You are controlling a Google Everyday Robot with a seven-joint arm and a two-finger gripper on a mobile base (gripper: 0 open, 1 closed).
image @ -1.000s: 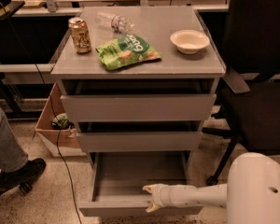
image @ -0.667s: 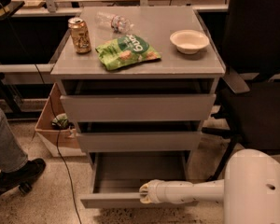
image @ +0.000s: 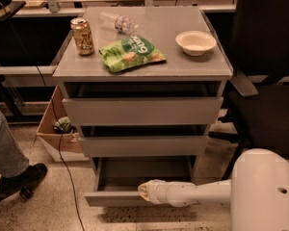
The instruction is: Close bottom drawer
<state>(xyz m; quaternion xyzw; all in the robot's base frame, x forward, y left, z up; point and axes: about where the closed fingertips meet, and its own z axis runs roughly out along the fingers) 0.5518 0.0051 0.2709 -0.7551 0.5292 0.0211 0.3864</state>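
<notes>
The bottom drawer (image: 113, 198) is the lowest and narrowest of three grey drawers in a grey cabinet. It stands partly pulled out, with its flat grey tray (image: 144, 170) showing. My gripper (image: 143, 192) is at the end of a white arm that reaches in from the lower right. It sits against the right part of the drawer's plain front panel.
The medium drawer (image: 143, 146) and the wide top drawer (image: 142, 110) stand slightly out. On the cabinet top are a can (image: 82, 36), a green chip bag (image: 131, 53), a plastic bottle (image: 116, 21) and a white bowl (image: 195, 42). A cardboard box (image: 55, 134) and a person's foot (image: 19, 179) are at the left, a black chair (image: 265, 95) at the right.
My gripper has moved up against the bottom drawer's front. The drawer has slid some way back into the cabinet.
</notes>
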